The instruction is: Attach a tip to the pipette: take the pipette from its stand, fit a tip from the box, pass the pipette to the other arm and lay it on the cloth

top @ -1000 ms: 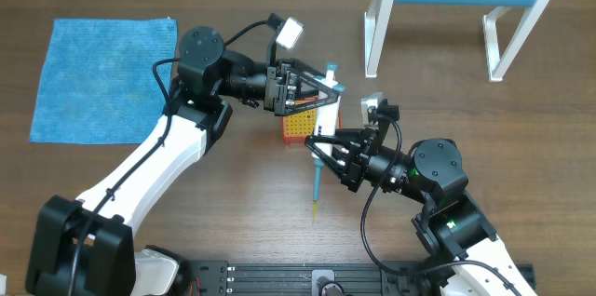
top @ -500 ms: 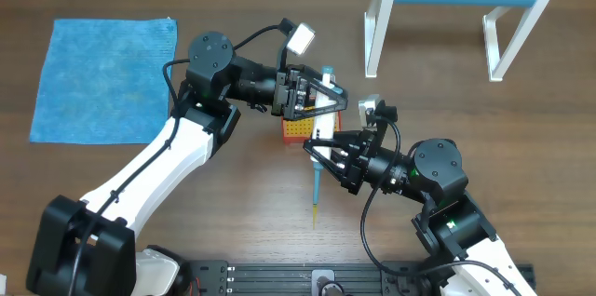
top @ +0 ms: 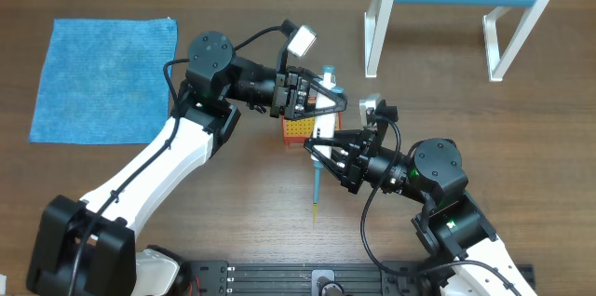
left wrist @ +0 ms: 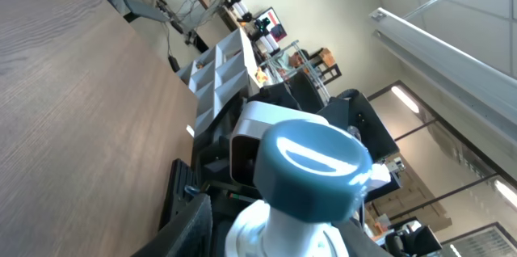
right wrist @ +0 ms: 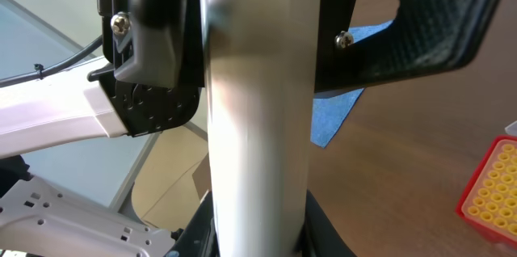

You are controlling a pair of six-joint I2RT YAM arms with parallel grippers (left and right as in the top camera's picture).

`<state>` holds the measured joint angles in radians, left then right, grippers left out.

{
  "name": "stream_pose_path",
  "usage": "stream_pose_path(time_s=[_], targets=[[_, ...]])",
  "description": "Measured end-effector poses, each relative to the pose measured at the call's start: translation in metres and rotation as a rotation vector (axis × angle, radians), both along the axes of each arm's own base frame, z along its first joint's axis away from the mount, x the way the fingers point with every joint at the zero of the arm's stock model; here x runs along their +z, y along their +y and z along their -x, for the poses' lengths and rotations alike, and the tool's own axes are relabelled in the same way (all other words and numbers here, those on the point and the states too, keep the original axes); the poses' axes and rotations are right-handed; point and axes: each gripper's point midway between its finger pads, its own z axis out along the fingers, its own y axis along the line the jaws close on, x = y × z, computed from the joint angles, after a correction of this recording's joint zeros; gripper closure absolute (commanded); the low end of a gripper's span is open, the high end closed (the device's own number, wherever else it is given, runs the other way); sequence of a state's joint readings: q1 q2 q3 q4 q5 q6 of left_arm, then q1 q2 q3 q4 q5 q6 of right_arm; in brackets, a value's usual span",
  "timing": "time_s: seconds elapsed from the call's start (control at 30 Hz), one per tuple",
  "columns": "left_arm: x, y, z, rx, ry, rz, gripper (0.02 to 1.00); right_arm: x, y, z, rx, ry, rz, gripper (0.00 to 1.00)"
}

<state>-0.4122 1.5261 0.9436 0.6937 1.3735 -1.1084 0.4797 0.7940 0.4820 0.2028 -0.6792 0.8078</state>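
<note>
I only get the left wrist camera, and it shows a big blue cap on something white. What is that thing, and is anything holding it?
Observer: It's the pipette; the right gripper is clamped on its white body.
Operator: Does it have a tip on yet?
Observer: Yes, a thin yellowish tip, pointing toward the top view's bottom edge.
Operator: Where's the cloth?
Observer: The blue cloth lies flat at the top view's far left.

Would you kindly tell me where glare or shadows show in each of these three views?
Top view: even light, only soft shadows on the table. Left wrist view: pale sheen on the pipette's blue cap, bright ceiling lights behind. Right wrist view: a glossy streak runs down the pipette's barrel.
</note>
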Motion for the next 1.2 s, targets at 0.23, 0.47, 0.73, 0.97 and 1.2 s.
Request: stream_pose_path(time_s=[0.23,0.47,0.73,0.97,1.2], targets=[[-0.001,0.002,0.0,-0.007,0.002,-0.002,0.623,-0.007,0.002,-0.004,0.001,0.017,0.013,0.921],[-0.004,0.015,-0.01,0.011,0.008,-0.008,0.623,-0.012,0.006,-0.01,0.01,0.015,0.021,0.921],[-0.004,0.016,-0.009,0.005,0.011,-0.01,0.991,-0.006,0.006,-0.015,0.0,-0.014,0.004,0.921],[-0.003,0.019,-0.006,-0.021,-0.075,0.008,0.991,-0.003,0.008,-0.01,0.028,0.018,-0.021,0.921],[-0.004,0.018,-0.005,-0.023,-0.028,-0.004,0.989,-0.006,0.005,-0.016,-0.002,0.011,-0.005,0.119]])
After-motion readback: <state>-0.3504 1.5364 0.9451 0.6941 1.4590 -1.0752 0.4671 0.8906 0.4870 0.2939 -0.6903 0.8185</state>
